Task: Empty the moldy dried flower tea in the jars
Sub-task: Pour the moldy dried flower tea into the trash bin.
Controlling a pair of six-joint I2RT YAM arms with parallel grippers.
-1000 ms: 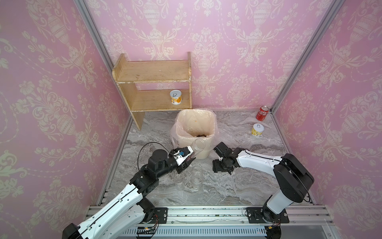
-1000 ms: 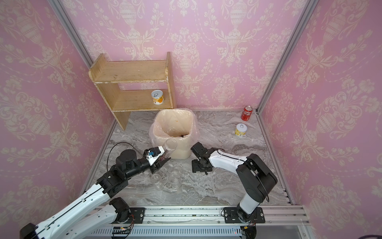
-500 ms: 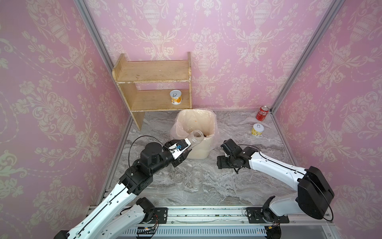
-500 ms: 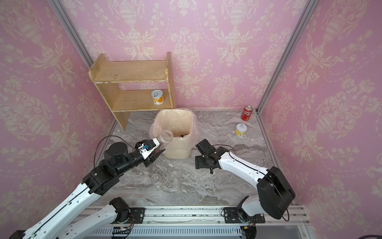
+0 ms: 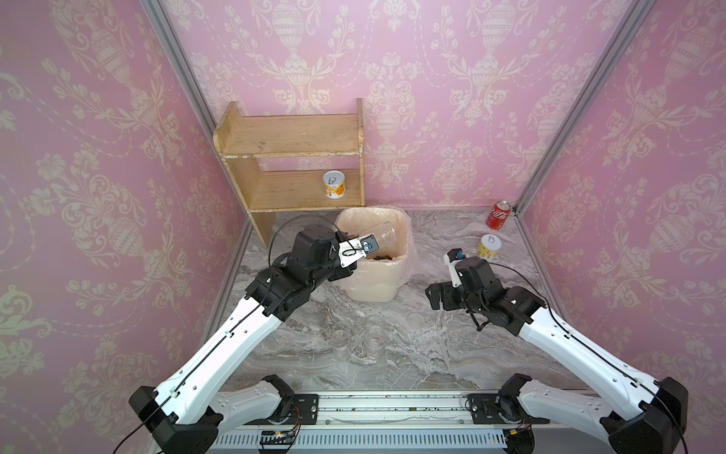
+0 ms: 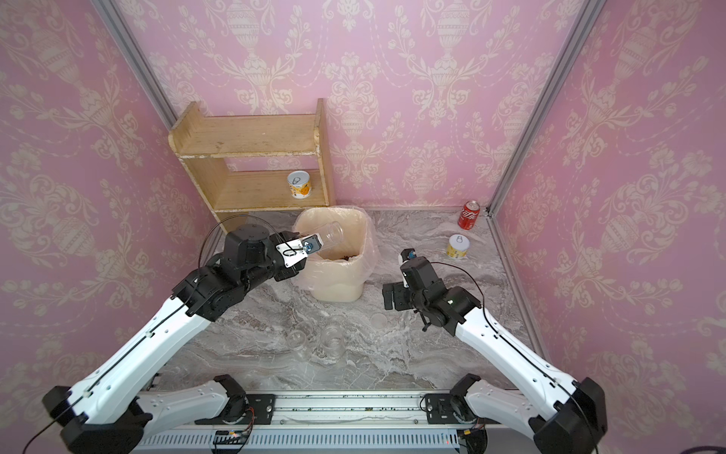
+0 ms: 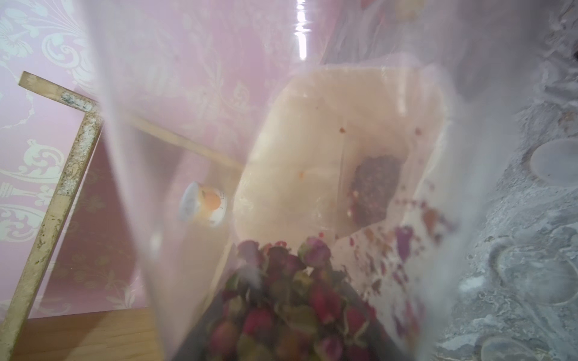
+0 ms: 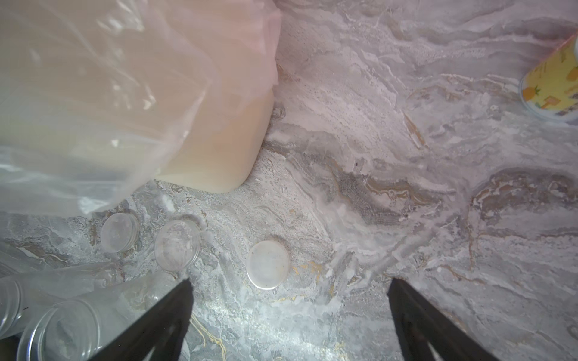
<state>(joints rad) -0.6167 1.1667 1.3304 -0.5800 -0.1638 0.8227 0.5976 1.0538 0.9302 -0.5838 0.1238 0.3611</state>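
Over the marble table (image 5: 451,353), the moldy dried flower tea (image 7: 291,297) still lay in the tall jar (image 5: 387,235), clamped in our left gripper (image 5: 369,248), which had lifted and tilted it over the bin (image 5: 377,291). Our right gripper (image 5: 440,298) had drawn back from the bin, jaws now apart.
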